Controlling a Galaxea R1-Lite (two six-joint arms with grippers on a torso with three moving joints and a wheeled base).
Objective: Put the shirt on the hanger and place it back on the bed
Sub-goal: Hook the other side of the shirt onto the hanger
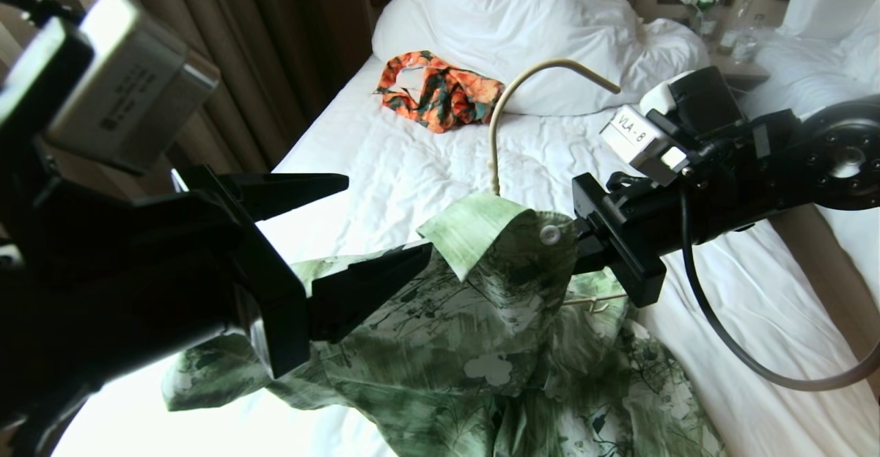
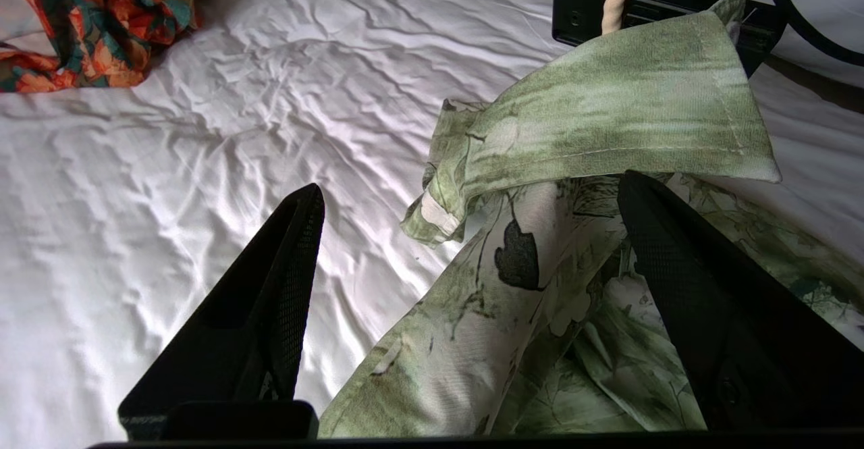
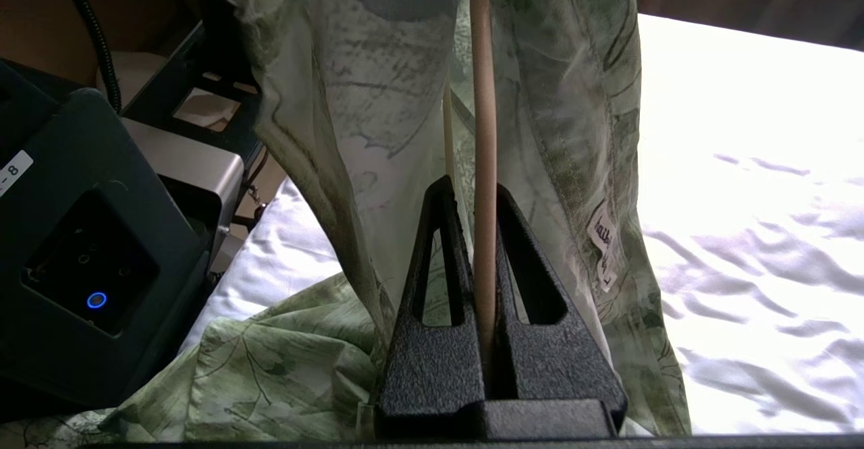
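On the far left, brown curtains (image 1: 275,45) hang beside the bed (image 1: 385,168), whose white sheet is wrinkled all over. The left gripper (image 1: 385,227) fills the near left of the head view, its fingers (image 2: 270,300) spread wide with nothing between them; the lower one lies against the shoulder of the shirt (image 1: 481,347), the upper one is over bare sheet. In the left wrist view the shirt's collar and sleeve sit between the two open fingers without being pinched.

The shirt hangs in the middle, draped on the hanger (image 1: 509,106), its lower part bunched on the sheet near the foot of the bed. The hanger's hook curves up above the collar. Behind it, near the big white pillows (image 1: 522,24), lies a crumpled orange-and-green garment (image 1: 440,93), well apart from the shirt.

To the right, the right gripper (image 3: 482,233) reaches in behind the collar, fingers pressed together on the hanger's thin neck, with shirt cloth hanging on both sides of them. Its black cable (image 1: 722,333) loops down over the sheet. Farther right stand a bedside table with bottles (image 1: 735,38) and a second white bed (image 1: 832,38).
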